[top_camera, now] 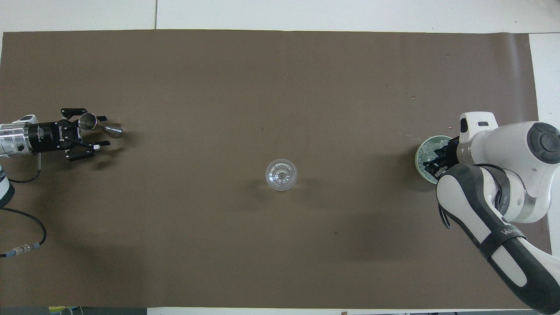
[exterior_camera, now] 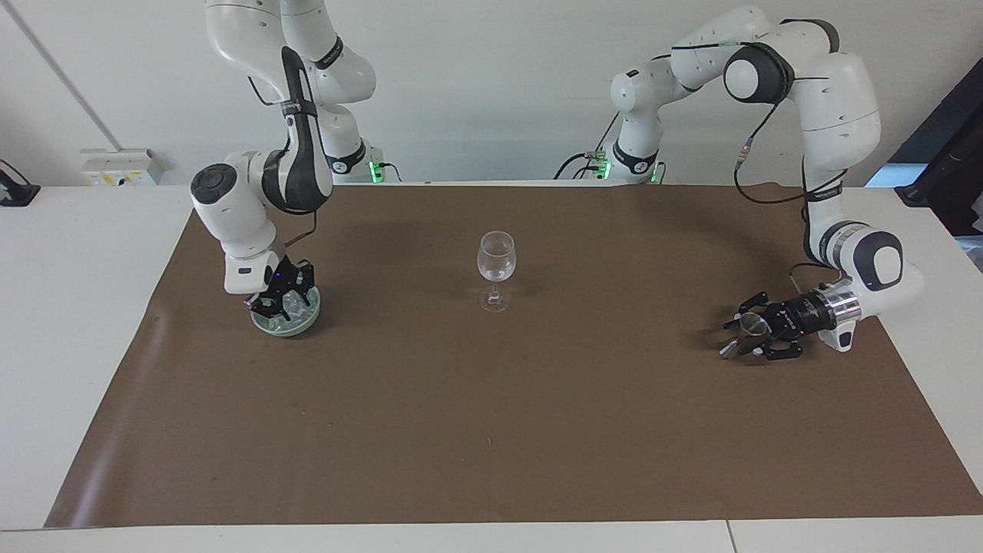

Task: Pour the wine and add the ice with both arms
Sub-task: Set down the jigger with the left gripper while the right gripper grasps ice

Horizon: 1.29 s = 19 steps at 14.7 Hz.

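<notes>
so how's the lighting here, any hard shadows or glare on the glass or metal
Facing view: even light, only soft shadows on the brown paper beside the wine glass and the metal jigger. Overhead view: broad dim patches toward both ends of the paper, a glint on the jigger, pale highlights in the glass.

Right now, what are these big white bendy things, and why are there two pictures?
They are two robot arms, each ending in a gripper. One picture looks at them from across the table. The other looks down from above. A wine glass stands in the middle of the brown mat. The right gripper is down in a green dish of ice cubes. The left gripper is open around a small metal measuring cup.
</notes>
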Each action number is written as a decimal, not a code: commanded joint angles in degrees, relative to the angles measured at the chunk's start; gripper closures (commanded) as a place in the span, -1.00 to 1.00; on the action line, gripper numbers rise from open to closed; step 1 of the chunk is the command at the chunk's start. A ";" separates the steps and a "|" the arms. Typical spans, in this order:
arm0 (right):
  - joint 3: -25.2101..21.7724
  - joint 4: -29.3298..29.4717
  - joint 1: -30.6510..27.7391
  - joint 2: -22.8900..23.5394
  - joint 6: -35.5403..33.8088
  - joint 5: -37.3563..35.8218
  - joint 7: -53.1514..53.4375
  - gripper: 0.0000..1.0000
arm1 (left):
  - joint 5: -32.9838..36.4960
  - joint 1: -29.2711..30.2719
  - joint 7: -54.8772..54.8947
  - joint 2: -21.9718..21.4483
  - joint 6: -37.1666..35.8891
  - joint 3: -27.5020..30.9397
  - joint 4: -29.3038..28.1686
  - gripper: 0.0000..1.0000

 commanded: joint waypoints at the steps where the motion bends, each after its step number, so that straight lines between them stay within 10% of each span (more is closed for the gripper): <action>1: 0.16 -0.72 -0.26 -0.24 0.56 1.29 -0.58 0.04 | 5.38 -0.83 -0.23 -2.31 1.51 0.50 1.10 -1.00; 13: 0.16 -0.90 -0.26 -0.33 0.73 1.29 -0.58 0.46 | 34.47 -2.51 -0.58 -9.69 8.63 0.50 10.58 -1.00; 19: 0.16 -0.98 -0.26 -0.33 0.74 1.29 -0.49 0.57 | 36.52 -3.21 -1.01 -16.64 8.63 0.50 11.12 -1.00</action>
